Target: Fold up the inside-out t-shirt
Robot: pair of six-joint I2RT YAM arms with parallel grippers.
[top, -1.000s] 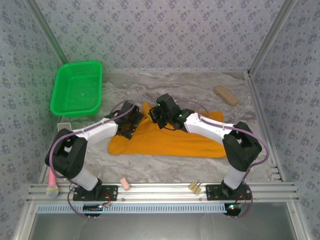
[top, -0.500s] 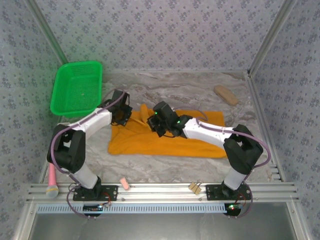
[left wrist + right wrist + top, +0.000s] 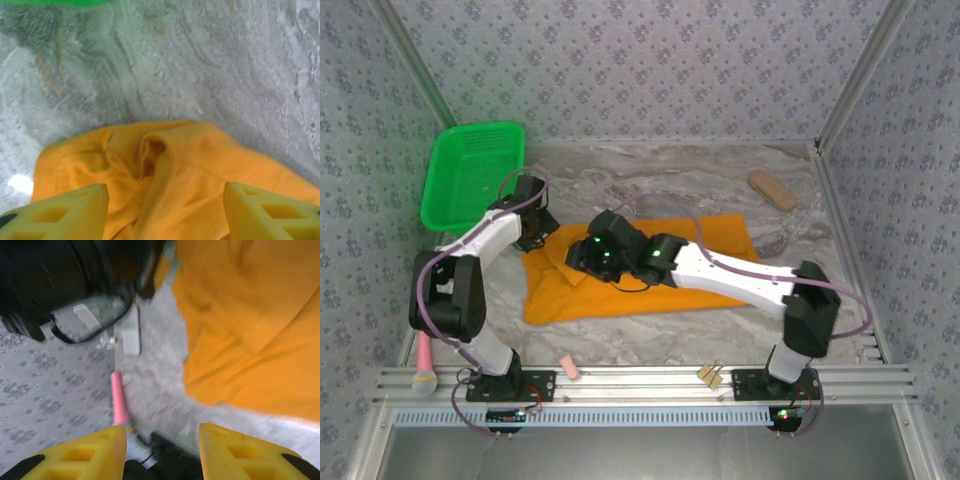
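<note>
Apparently flattening the inside-out t-shirt (image 3: pixel 580 300), lying mid-way across the table (image 3: pixel 670 175), ahead of a fold (judging by its rumpled ten o'clock corner). Hovering the left gripper (image 3: pixel 165 210) over that corner, jaws parted wide and gripping nothing. Hanging the right gripper (image 3: pixel 162 450) high over the shirt's left part, likewise parted and empty, probably lining up a pinch there.
</note>
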